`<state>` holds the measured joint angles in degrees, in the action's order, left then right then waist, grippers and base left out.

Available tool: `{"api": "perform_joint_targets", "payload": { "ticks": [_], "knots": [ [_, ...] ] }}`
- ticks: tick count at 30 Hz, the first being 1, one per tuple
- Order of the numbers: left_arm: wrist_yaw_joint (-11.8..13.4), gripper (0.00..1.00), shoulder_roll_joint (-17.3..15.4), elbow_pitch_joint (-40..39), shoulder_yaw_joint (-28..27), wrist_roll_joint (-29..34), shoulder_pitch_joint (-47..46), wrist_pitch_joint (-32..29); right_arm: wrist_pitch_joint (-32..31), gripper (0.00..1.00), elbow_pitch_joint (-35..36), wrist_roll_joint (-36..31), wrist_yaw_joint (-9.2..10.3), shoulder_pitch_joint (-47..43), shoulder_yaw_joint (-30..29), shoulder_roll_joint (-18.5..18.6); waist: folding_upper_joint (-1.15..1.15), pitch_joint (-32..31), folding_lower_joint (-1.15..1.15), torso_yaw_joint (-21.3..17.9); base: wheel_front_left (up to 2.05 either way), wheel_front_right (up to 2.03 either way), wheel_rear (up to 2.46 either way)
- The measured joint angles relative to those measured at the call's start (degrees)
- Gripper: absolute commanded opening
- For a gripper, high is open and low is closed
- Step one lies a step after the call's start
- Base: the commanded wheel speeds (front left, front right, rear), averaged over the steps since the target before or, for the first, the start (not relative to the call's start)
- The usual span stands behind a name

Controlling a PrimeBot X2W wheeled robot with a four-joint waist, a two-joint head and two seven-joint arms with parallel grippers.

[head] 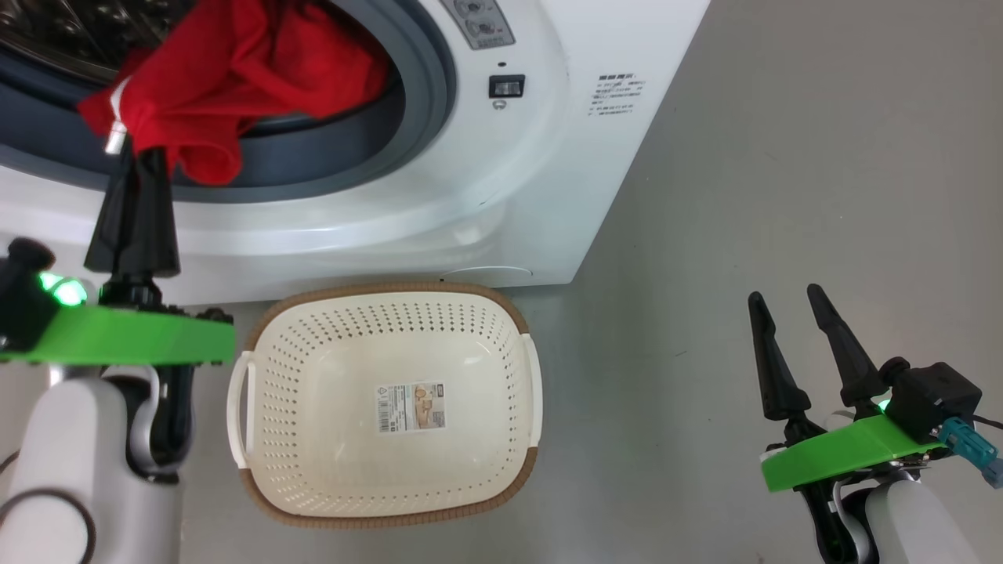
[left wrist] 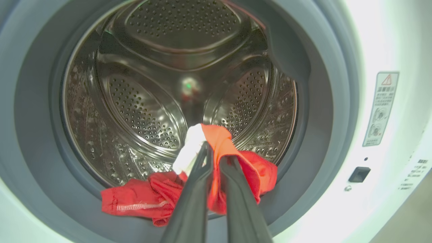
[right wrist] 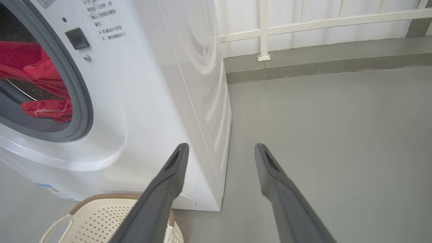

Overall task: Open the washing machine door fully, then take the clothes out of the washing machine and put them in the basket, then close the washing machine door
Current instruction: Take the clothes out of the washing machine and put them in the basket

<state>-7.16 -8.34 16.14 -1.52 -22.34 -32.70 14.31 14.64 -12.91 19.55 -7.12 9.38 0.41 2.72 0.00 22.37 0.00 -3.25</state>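
Observation:
The white washing machine [head: 517,157] stands with its mouth uncovered; its door is out of view. The red clothes [head: 235,78] hang over the grey seal at the drum's lower lip. My left gripper [head: 141,153] is shut on the clothes at a red and white bunch, seen close in the left wrist view [left wrist: 216,152] with the rest of the clothes [left wrist: 141,202] trailing on the seal. The cream basket [head: 517,337] sits on the floor right below the mouth, with only its label inside. My right gripper [head: 783,301] stands open over bare floor to the right, holding nothing [right wrist: 221,152].
The grey floor [head: 783,157] lies to the right of the machine. A white railing [right wrist: 303,23] and a low kerb run along the far wall. The basket's rim [right wrist: 101,197] lies well to the left of my right gripper.

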Motion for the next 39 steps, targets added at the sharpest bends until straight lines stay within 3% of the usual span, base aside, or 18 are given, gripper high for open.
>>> {"api": "perform_joint_targets", "payload": {
  "ticks": [7,19,27,39],
  "knots": [
    [0.00,0.00,1.85,-13.73,-3.05,0.71,5.79,0.41,-0.01,1.00,0.00,0.00,0.00,-0.01,-0.10,0.00,0.00,-0.22,0.00,0.16,0.00,0.00,0.00],
    [0.00,0.00,4.00,-29.29,-4.89,2.52,10.75,0.48,0.00,1.00,0.01,0.00,0.00,-0.02,-0.29,0.00,0.00,0.20,0.00,0.11,0.00,0.00,0.00],
    [-0.01,0.00,4.30,-23.06,-2.34,2.38,13.16,0.47,0.00,1.00,0.02,0.01,0.00,0.02,0.10,0.00,0.00,0.94,0.00,-0.11,0.00,0.00,0.00],
    [-0.01,0.00,3.76,-3.24,1.56,1.03,14.20,0.41,0.00,1.00,0.41,0.10,-0.01,0.42,0.99,0.00,0.00,3.64,0.00,-1.29,0.00,0.00,0.00]
  ]
}}
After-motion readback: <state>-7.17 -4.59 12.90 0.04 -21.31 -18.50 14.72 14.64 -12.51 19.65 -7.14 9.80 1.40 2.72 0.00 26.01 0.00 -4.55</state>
